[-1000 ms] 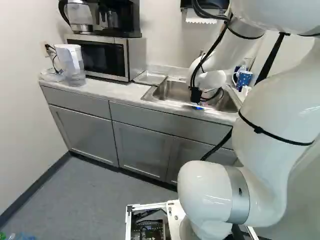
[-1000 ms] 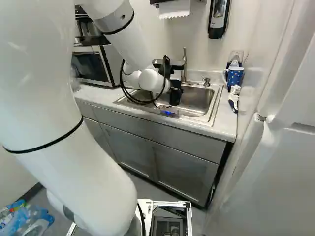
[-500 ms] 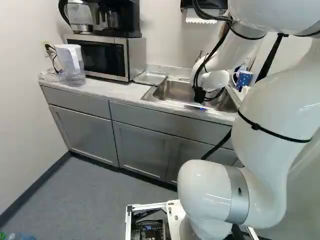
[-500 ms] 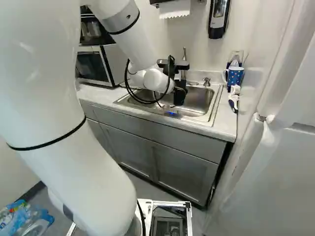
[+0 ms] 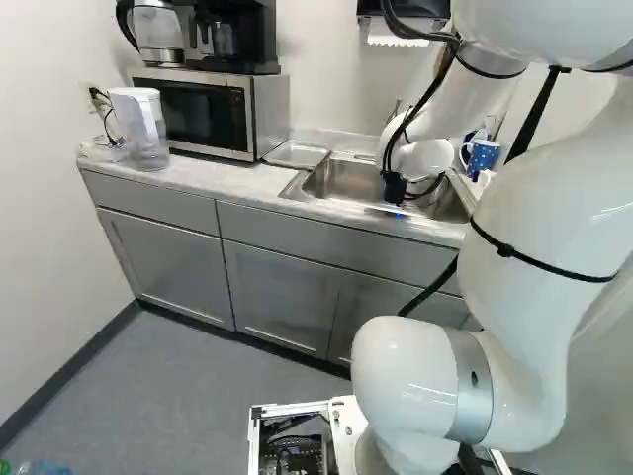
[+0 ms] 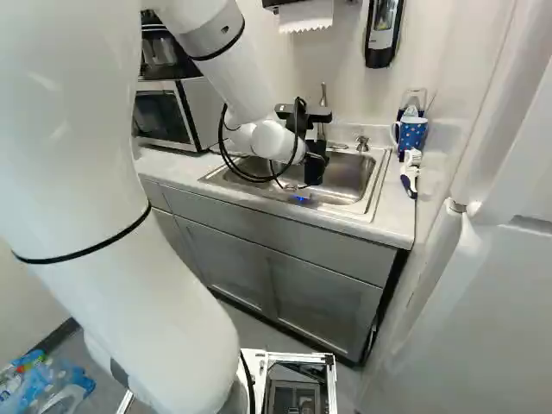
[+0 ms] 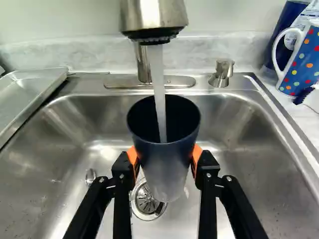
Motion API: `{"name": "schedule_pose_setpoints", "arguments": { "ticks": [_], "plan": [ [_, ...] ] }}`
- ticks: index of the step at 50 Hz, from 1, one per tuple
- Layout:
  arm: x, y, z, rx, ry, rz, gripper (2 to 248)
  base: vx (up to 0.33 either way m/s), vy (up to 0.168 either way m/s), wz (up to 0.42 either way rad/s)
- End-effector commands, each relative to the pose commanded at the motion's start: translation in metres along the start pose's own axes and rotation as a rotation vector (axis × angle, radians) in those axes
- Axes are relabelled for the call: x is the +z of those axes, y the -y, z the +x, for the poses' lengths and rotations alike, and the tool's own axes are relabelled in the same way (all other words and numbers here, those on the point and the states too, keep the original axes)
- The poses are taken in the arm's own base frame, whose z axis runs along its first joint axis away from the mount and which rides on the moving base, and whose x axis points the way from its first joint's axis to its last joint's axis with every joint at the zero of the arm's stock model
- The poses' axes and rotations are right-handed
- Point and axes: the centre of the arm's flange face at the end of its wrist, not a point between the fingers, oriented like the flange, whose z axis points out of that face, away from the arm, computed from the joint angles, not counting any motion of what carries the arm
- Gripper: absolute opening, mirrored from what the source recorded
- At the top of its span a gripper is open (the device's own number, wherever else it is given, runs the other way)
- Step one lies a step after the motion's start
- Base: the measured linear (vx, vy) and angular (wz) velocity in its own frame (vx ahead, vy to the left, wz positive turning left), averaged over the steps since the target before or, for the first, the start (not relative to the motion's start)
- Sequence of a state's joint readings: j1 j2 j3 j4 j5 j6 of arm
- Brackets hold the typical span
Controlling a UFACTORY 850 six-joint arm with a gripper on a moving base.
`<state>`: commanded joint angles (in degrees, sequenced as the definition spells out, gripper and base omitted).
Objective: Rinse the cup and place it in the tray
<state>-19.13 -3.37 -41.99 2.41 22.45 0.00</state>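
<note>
Arm [image 6: 237, 78] shifted — one gripped cup [image 7: 165, 164], one stream [image 7: 158, 87]

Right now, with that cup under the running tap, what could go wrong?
The cup could slip if the fingers gripping its sides get wet. It may grow heavy or overflow as the stream pours in. Raised straight up, it might knock the tap head above.
</note>
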Motion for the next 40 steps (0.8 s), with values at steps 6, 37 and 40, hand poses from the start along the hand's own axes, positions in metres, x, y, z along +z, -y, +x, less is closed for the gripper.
{"name": "schedule_pose_setpoints", "arguments": {
  "ticks": [6,37,40],
  "plan": [
    [0.0000,0.0000,0.0000,0.000,0.000,0.000,122,0.000,0.000,0.000],
    [0.0000,0.0000,0.0000,0.000,0.000,0.000,122,0.000,0.000,0.000],
    [0.0000,0.0000,0.0000,0.000,0.000,0.000,122,0.000,0.000,0.000]
  ]
}}
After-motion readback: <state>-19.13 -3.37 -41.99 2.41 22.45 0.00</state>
